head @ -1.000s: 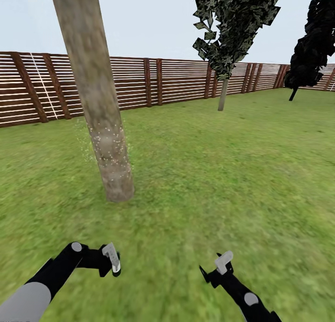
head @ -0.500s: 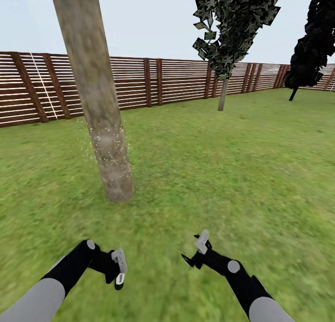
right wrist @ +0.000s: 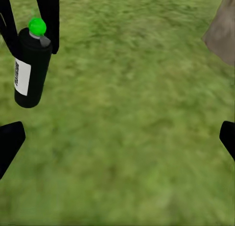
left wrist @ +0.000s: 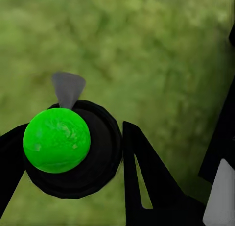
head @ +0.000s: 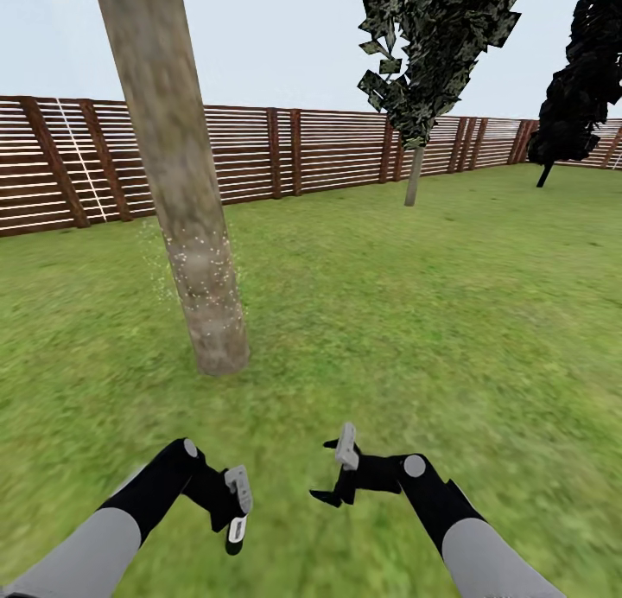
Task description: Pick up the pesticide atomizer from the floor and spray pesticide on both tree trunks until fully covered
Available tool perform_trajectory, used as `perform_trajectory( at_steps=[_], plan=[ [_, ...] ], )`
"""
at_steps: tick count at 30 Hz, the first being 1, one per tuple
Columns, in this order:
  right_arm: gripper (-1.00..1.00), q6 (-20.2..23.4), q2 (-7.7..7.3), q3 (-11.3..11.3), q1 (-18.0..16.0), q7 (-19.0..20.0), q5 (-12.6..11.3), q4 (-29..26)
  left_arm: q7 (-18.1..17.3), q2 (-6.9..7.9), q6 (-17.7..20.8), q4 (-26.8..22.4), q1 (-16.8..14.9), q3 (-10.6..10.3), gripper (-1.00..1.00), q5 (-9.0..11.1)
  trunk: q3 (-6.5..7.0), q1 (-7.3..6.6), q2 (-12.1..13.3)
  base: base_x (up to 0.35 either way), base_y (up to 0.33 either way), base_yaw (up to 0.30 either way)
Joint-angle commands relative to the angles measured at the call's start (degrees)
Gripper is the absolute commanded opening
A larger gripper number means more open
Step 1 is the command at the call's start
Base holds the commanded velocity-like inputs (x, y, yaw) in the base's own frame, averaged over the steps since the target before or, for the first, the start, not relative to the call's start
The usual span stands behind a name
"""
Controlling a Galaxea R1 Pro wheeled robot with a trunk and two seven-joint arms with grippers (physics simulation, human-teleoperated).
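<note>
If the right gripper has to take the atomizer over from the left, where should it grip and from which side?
Probably the lower black body of the atomizer, around its white label. The left gripper is shut on the upper part beside the green cap, so that part is taken. Bring the open right gripper in sideways across the grass, jaws straddling the cylinder.

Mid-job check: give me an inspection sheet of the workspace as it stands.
Surface: green lawn.
Job's things: black atomizer with green cap, held upright; near tree trunk speckled with white droplets low down; second tree by the fence.
Clutter: nothing seen.
Grippers: left gripper shut on the atomizer; right gripper open, empty.
Cables: nothing seen.
Surroundings: brown slat fence, dark tree far right, pale sky.
</note>
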Motion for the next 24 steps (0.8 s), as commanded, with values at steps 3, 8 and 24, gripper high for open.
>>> perform_trajectory(
  at_steps=[3,8,24],
  plan=[
    [-1.00,-0.2,0.06,-0.3,-0.1,1.1,0.5,-0.1,-0.2,-0.55,0.7,-0.1,0.0,-0.3,-1.00,-0.1,-0.05,-0.01,0.0,0.000,0.000,0.000],
    [-1.00,-0.2,0.07,-0.3,-0.3,2.7,1.9,-0.1,-0.1,-2.12,0.8,-0.1,-0.7,-0.3,-1.00,-0.1,-0.05,-0.01,0.0,0.000,0.000,0.000],
    [-1.00,-0.2,2.57,-0.3,-1.7,2.9,2.0,0.0,0.5,-4.64,0.9,-0.2,-1.3,-0.2,-1.00,0.0,-0.05,-0.01,0.0,0.000,0.000,0.000]
  ],
)
